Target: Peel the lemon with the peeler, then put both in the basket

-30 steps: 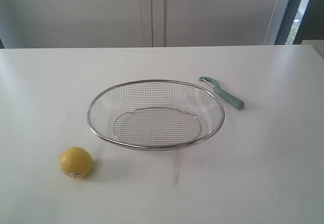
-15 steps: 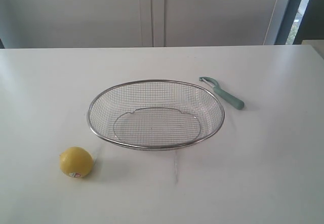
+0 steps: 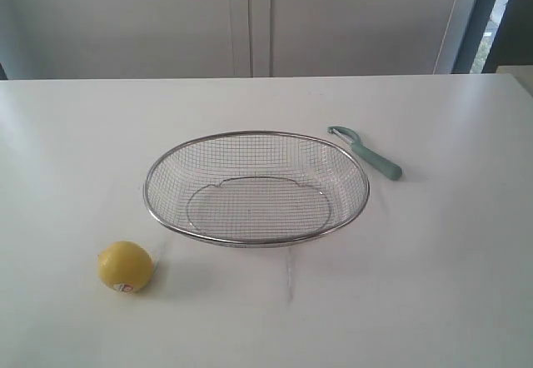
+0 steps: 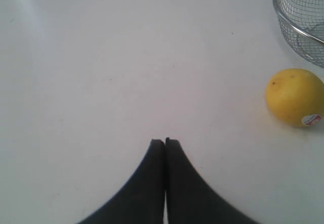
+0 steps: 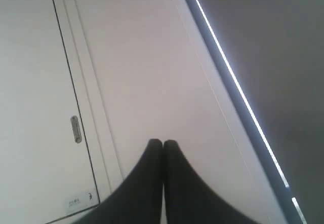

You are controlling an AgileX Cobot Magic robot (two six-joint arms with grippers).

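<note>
The yellow lemon (image 3: 126, 266) with its white-and-red sticker rests on the white table near the front left. In the middle stands the silver wire-mesh basket (image 3: 256, 133), with nothing in it. Just beyond the basket's right end lies the teal-handled peeler (image 3: 366, 153), flat on the table. No arm shows in the exterior view. My left gripper (image 4: 165, 142) is shut and holds nothing; it hovers over bare table, apart from the lemon (image 4: 295, 96) and the basket rim (image 4: 283, 19). My right gripper (image 5: 162, 143) is shut too, pointing at a wall and cabinet door.
The white table (image 3: 433, 285) reaches back to pale cabinet doors (image 3: 250, 18). A dark window frame (image 3: 475, 18) stands at the back right. A small handle (image 5: 75, 129) sits on the cabinet door in the right wrist view.
</note>
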